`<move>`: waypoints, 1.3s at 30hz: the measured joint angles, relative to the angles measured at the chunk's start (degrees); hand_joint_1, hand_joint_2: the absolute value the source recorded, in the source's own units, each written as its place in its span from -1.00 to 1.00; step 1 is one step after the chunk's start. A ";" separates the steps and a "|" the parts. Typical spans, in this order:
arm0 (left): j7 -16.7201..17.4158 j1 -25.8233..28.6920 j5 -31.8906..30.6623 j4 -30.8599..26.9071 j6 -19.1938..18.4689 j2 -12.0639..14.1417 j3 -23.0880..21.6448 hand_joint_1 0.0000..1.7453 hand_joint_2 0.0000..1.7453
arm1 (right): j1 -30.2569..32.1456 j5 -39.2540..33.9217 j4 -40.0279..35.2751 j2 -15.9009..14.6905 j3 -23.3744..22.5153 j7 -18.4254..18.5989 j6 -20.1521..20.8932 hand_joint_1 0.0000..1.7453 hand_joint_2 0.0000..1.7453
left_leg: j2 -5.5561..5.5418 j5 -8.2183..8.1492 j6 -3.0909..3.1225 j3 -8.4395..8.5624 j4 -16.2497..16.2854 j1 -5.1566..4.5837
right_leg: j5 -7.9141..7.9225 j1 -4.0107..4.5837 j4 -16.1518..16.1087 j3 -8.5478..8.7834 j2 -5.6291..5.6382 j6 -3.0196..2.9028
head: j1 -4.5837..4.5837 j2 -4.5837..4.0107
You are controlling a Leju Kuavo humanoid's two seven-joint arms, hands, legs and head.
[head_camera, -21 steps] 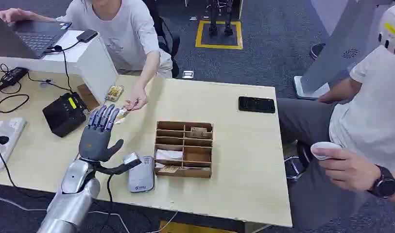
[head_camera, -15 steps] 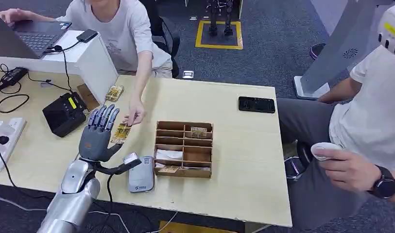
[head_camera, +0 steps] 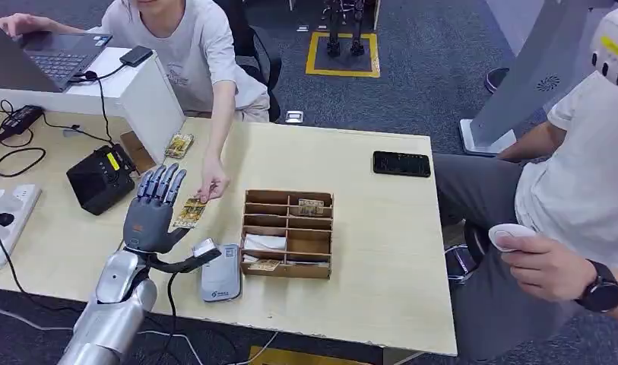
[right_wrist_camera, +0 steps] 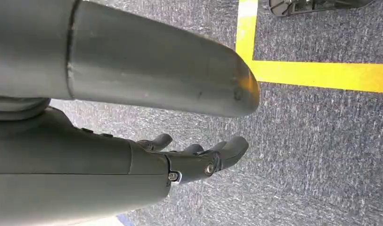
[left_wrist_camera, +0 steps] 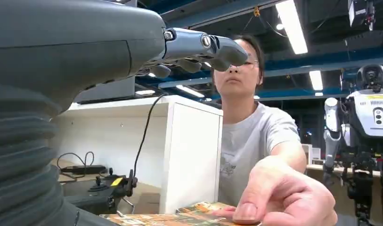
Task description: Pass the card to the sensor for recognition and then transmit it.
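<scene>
My left hand (head_camera: 150,213) is raised over the table's left part, its fingers (left_wrist_camera: 213,44) stretched out and apart, and it grips nothing. A person across the table holds a yellow patterned card (head_camera: 188,211) at the edge of my palm, between my fingers and thumb. The person's hand (head_camera: 212,185) pinches the card's far end, and their fingertip presses on the card (left_wrist_camera: 180,217) in the left wrist view. The grey-white sensor (head_camera: 220,272) lies flat on the table just right of my wrist. My right hand (right_wrist_camera: 194,162) hangs over the carpet, fingers loosely bent, holding nothing.
A wooden compartment box (head_camera: 288,232) with a few cards stands mid-table. A black device (head_camera: 102,177) and cables sit to the left, more cards (head_camera: 179,144) by the white partition, a phone (head_camera: 401,163) far right. A second person (head_camera: 572,198) sits at the right.
The person's hand has come down from near the card pile and brought the card to my left palm. My left hand has stayed where it was.
</scene>
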 joint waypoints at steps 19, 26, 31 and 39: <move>-0.20 0.61 1.71 0.00 0.00 0.09 0.00 1.00 1.00 | -0.01 1.09 0.00 0.00 -0.44 0.02 0.02 -1.00 -1.00 | 0.00 0.00 0.00 0.00 0.00 0.00 | 0.00 0.00 0.00 0.00 0.00 0.00 | 0.00 0.00; -1.33 0.80 4.00 0.00 0.09 0.09 0.00 1.00 1.00 | -0.01 1.49 0.00 0.04 -0.66 -0.07 0.00 -1.00 -1.00 | 0.00 0.00 0.00 0.00 0.00 0.00 | 0.00 0.00 0.00 0.01 0.00 0.00 | 0.00 0.00; -1.57 1.33 5.07 -0.04 0.09 0.09 0.00 1.00 1.00 | -0.01 1.99 0.00 0.04 -1.27 -0.37 0.02 -1.00 -1.00 | -0.01 0.00 0.00 0.00 0.00 0.00 | 0.00 0.00 0.00 0.00 0.00 0.00 | 0.00 0.00; -3.67 2.14 12.81 -1.11 -1.56 0.26 0.00 1.00 1.00 | -0.01 2.99 0.00 0.07 -1.84 -0.55 0.02 -1.00 -1.00 | 0.00 0.00 0.00 0.01 0.00 0.00 | 0.00 0.00 0.00 0.00 0.01 0.00 | 0.00 0.00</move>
